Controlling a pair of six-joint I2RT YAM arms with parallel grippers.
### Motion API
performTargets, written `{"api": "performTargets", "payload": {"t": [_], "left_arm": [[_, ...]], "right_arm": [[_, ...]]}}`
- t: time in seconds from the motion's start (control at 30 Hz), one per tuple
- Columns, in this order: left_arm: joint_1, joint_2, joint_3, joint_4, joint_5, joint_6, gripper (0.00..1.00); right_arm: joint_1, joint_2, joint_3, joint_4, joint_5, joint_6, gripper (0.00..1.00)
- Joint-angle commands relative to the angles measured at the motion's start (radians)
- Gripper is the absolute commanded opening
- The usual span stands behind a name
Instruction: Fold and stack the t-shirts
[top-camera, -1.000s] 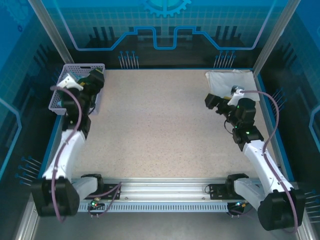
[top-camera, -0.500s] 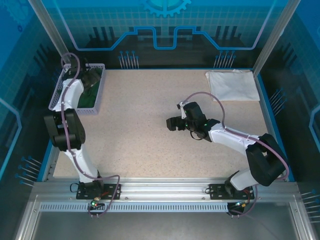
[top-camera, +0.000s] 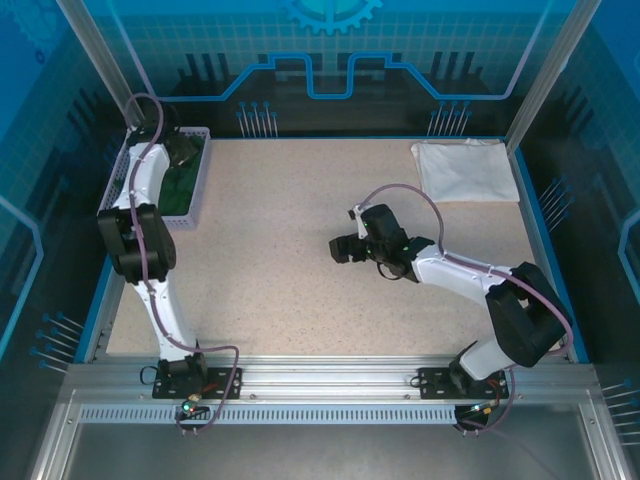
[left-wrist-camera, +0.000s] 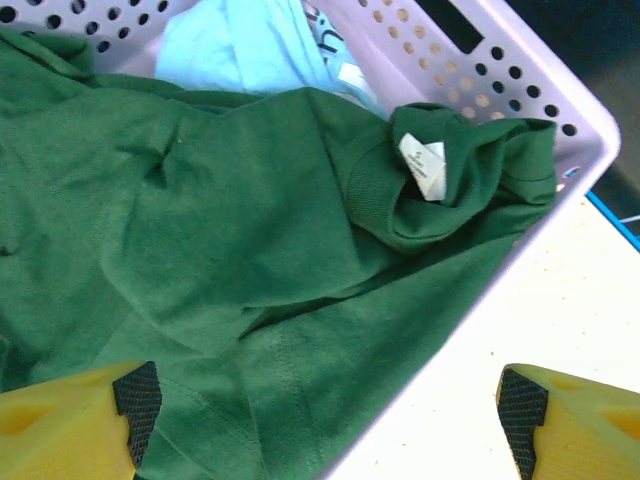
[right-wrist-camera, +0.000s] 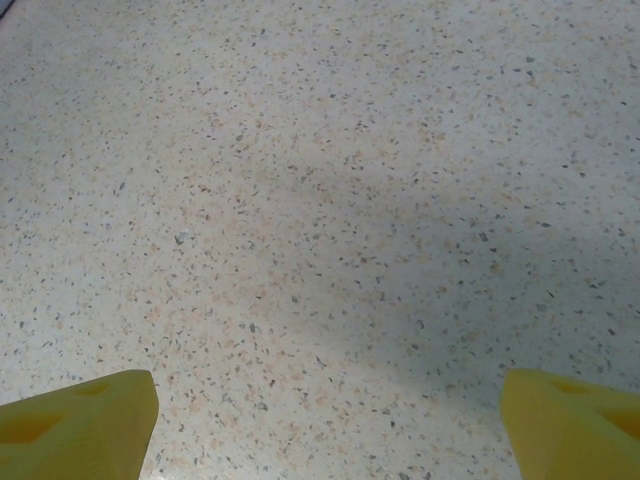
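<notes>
Over the basket (left-wrist-camera: 560, 110) at far left, my left gripper (left-wrist-camera: 330, 410) hangs wide open above the crumpled green t-shirt (left-wrist-camera: 230, 250), and a pinch here would likely catch the basket wall or the pale blue cloth (left-wrist-camera: 250, 45) too, while my right gripper (right-wrist-camera: 330, 400) gapes empty over the speckled worktop (top-camera: 280, 230), with the white t-shirt (top-camera: 465, 170) folded far right and blue panels (top-camera: 330, 50) all round.
</notes>
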Motion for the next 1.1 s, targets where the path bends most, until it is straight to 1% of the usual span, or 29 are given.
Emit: {"api": "performTargets", "payload": {"t": [0.0,0.07,0.1,0.17,0.2,0.27,0.37,0.47,0.6,0.63,0.7,0.83,0.93,1.0,1.07], "left_arm": [[-0.048,0.025,0.074,-0.053,-0.140,0.025,0.89],[-0.070,0.029,0.080,-0.088,-0.197,-0.004,0.89],[-0.074,0.012,0.043,-0.081,-0.200,-0.051,0.88],[-0.073,-0.031,-0.063,-0.014,-0.146,-0.130,0.83],[-0.073,-0.044,-0.100,0.004,-0.138,-0.170,0.82],[-0.074,-0.056,-0.146,0.032,-0.117,-0.234,0.81],[-0.064,-0.033,-0.144,0.029,-0.111,-0.295,0.80],[-0.041,-0.009,-0.141,0.033,-0.071,-0.357,0.80],[-0.025,0.032,-0.132,0.023,-0.085,-0.412,0.80],[-0.018,0.046,-0.129,0.023,-0.073,-0.432,0.80],[-0.014,0.071,-0.120,0.040,-0.043,-0.438,0.77],[-0.020,0.090,-0.109,0.062,-0.049,-0.435,0.72],[-0.023,0.106,-0.089,0.052,-0.037,-0.432,0.71],[-0.022,0.109,-0.095,0.060,-0.021,-0.439,0.67],[-0.023,0.107,-0.107,0.079,-0.013,-0.437,0.60]], "right_arm": [[0.025,0.013,0.044,-0.009,0.015,-0.023,0.90],[0.028,0.015,0.048,-0.011,0.016,-0.026,0.90],[0.029,0.016,0.048,-0.011,0.015,-0.027,0.90],[0.032,0.015,0.049,-0.011,0.012,-0.027,0.90],[0.033,0.015,0.050,-0.011,0.013,-0.028,0.90],[0.034,0.015,0.050,-0.011,0.014,-0.029,0.89],[0.036,0.016,0.048,-0.009,0.014,-0.031,0.89],[0.036,0.017,0.049,-0.009,0.007,-0.033,0.89],[0.038,0.021,0.053,-0.012,-0.008,-0.033,0.89],[0.038,0.023,0.054,-0.011,-0.011,-0.034,0.89],[0.041,0.027,0.059,-0.015,-0.014,-0.036,0.89],[0.045,0.033,0.066,-0.022,-0.012,-0.042,0.89],[0.046,0.035,0.069,-0.025,-0.014,-0.044,0.89],[0.047,0.038,0.071,-0.028,-0.014,-0.045,0.89],[0.049,0.040,0.074,-0.031,-0.012,-0.046,0.89]]}}
